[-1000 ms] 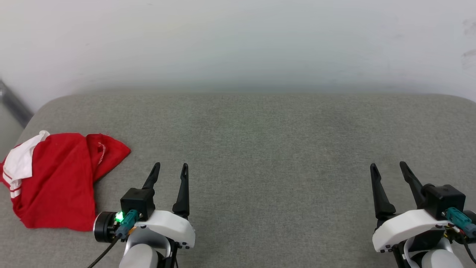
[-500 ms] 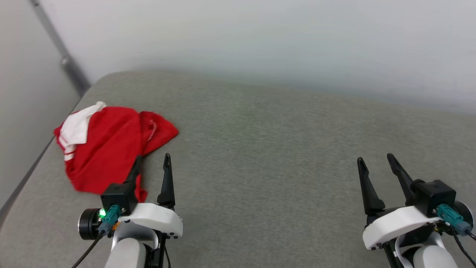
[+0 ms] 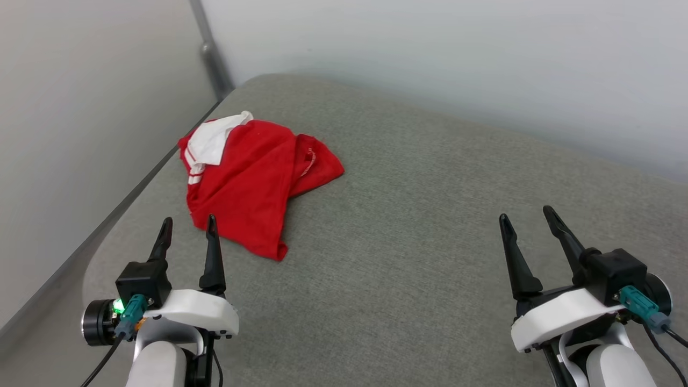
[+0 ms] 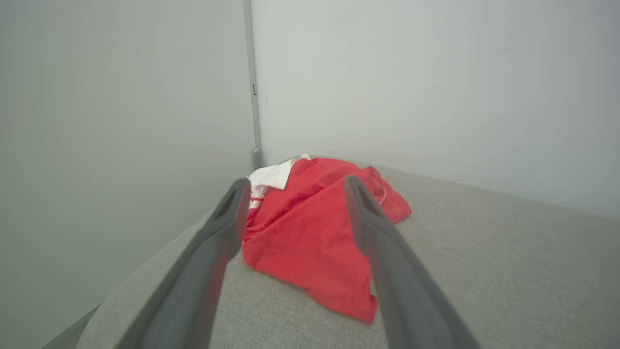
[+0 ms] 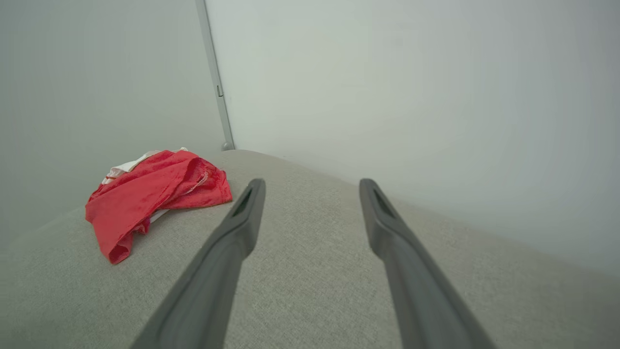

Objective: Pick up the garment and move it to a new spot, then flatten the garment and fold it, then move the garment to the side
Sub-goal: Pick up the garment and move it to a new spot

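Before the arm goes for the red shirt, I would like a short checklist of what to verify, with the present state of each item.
1. Left end effector open and holding nothing: ok.
2. Right end effector open and holding nothing: ok.
3. Garment resting on the grey cushion: ok.
4. Garment just ahead of the left end effector, path between them free: ok.
5. Garment lying flat: not ok, it is a crumpled heap.
6. Where the collar and hem lie, for choosing a grasp: cannot tell.
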Tool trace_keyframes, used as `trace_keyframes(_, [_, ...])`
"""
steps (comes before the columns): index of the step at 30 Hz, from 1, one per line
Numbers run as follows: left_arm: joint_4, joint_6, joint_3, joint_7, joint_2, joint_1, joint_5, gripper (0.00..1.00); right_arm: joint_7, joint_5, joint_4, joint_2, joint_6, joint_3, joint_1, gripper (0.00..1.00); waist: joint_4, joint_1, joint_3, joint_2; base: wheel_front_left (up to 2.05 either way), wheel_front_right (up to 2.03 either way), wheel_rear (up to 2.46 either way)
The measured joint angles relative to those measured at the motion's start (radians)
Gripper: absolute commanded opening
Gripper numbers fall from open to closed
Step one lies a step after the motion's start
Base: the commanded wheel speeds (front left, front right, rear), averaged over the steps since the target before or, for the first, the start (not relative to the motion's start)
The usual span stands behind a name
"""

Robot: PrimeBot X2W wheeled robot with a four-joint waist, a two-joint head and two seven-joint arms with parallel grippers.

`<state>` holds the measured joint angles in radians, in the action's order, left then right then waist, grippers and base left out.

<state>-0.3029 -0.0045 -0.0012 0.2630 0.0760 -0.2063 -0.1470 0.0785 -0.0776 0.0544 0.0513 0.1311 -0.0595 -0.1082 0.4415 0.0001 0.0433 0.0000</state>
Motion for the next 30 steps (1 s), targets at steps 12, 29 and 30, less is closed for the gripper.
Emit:
trace_keyframes(12, [-0.008, -0.003, 0.029, 0.0, 0.001, -0.029, 0.003, 1.0, -0.011, -0.002, -0.011, 0.0, 0.0, -0.014, -0.023, 1.0, 0.009, 0.0, 0.032, 0.0, 0.0, 0.0, 0.0])
trace_keyframes(29, [-0.117, -0.087, 0.084, -0.29, 0.243, -0.52, -0.067, 1.0, -0.028, 0.0, -0.046, 0.014, 0.0, -0.027, -0.118, 1.0, -0.173, 0.0, 0.195, 0.0, 0.0, 0.0, 0.0])
trace_keyframes(30, [-0.129, -0.093, 0.085, -0.326, 0.263, -0.537, -0.07, 1.0, -0.024, -0.003, -0.044, 0.014, 0.0, -0.021, -0.123, 1.0, -0.186, 0.0, 0.209, 0.0, 0.0, 0.0, 0.0])
